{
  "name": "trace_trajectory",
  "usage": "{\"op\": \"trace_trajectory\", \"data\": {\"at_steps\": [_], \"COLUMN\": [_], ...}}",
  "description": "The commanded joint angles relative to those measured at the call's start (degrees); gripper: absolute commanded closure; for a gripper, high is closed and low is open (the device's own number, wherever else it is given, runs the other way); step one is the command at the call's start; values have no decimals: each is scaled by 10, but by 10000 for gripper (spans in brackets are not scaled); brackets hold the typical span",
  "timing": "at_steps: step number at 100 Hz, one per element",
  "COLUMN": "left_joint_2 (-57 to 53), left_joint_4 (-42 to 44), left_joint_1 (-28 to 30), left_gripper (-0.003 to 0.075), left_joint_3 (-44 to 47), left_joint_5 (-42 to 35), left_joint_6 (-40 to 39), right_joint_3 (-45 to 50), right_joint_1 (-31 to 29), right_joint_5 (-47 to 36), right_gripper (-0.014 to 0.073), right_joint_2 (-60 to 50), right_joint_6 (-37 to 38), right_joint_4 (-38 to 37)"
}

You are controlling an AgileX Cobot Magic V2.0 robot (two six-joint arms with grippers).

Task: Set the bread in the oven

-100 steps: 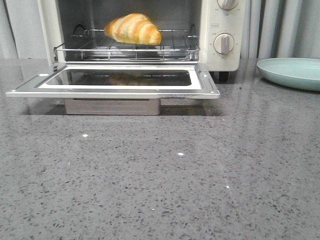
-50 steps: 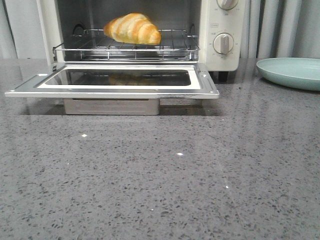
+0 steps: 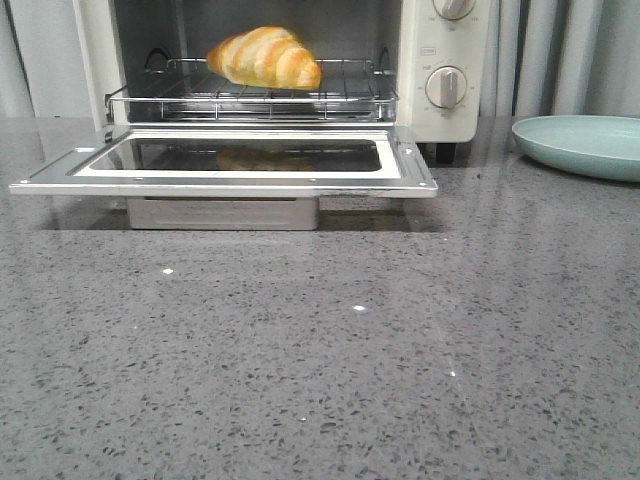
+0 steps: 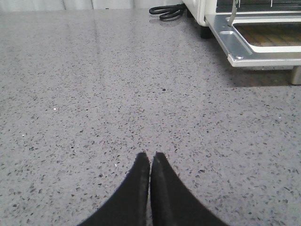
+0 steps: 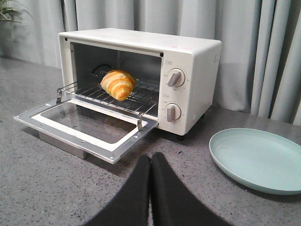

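The bread (image 3: 265,56), a golden-orange striped croissant roll, lies on the wire rack (image 3: 250,95) inside the cream-white oven (image 3: 445,60); it also shows in the right wrist view (image 5: 117,84). The oven's glass door (image 3: 230,160) hangs open and flat. No gripper shows in the front view. My left gripper (image 4: 150,156) is shut and empty over the bare counter, left of the oven door corner (image 4: 249,44). My right gripper (image 5: 150,159) is shut and empty, well in front of the oven (image 5: 188,80).
A pale green plate (image 3: 580,145) sits on the counter right of the oven, also in the right wrist view (image 5: 256,159). A black cord (image 4: 167,11) lies behind the oven's left side. Grey curtains hang behind. The grey speckled counter (image 3: 320,350) stretches in front.
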Motion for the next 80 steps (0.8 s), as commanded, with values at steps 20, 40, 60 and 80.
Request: {"op": "trace_trajectory", "data": {"at_steps": [20, 40, 60, 80], "left_joint_2": [-15, -15, -15, -15], "left_joint_4": [-3, -3, -3, -3], "left_joint_1": [1, 1, 1, 1], "left_gripper": [741, 741, 741, 741], "left_joint_3": [13, 13, 13, 13], "left_joint_5": [-38, -38, -38, -38], "left_joint_6": [-6, -6, -6, -6], "right_joint_3": [71, 209, 307, 305], "right_joint_1": [-83, -302, -440, -476], "right_joint_5": [-50, -206, -294, -216], "right_gripper": [641, 641, 641, 641], "right_joint_2": [-2, -2, -4, -6], "right_joint_6": [2, -99, -188, -188], "right_joint_4": [14, 214, 317, 318]}}
